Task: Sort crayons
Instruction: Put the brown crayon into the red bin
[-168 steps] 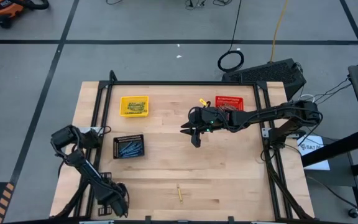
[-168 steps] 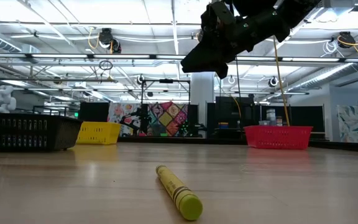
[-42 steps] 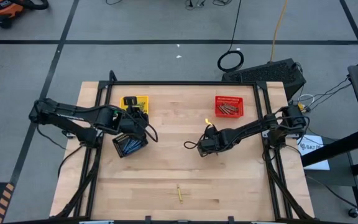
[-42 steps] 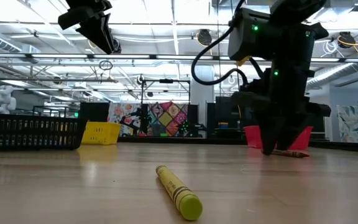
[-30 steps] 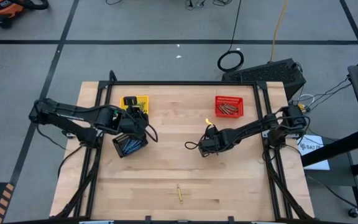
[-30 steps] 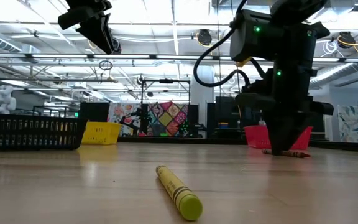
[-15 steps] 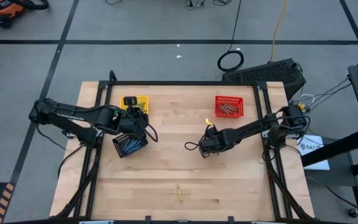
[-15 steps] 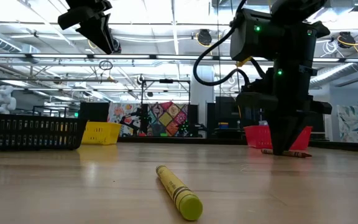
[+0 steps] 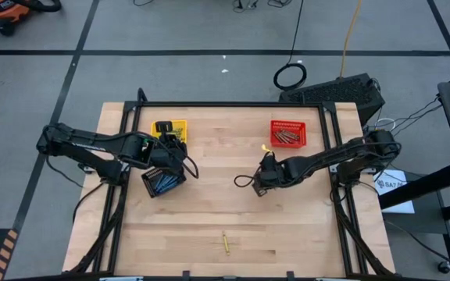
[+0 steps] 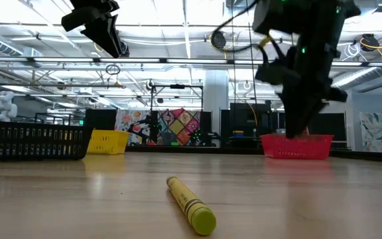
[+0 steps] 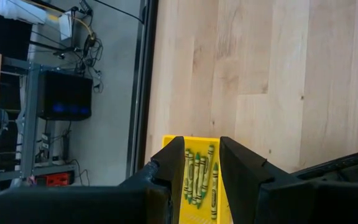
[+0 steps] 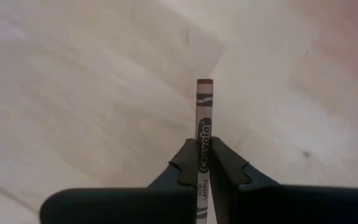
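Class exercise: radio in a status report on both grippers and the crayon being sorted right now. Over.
Right gripper shut on a brown crayon, lifted off the table. Left gripper open, empty, above the yellow basket. One yellow crayon loose. Nothing in the way.

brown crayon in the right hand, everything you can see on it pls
The brown crayon is a thin stick in a brownish-red paper wrapper printed with "Crayola" lengthwise and dark bands near its flat tip. It looks whole. The right hand is shut on it, one finger on each side, the tip sticking out forward past the fingers. It is off the wooden table, mid-table, short of the red basket. Only the fingers touch it.
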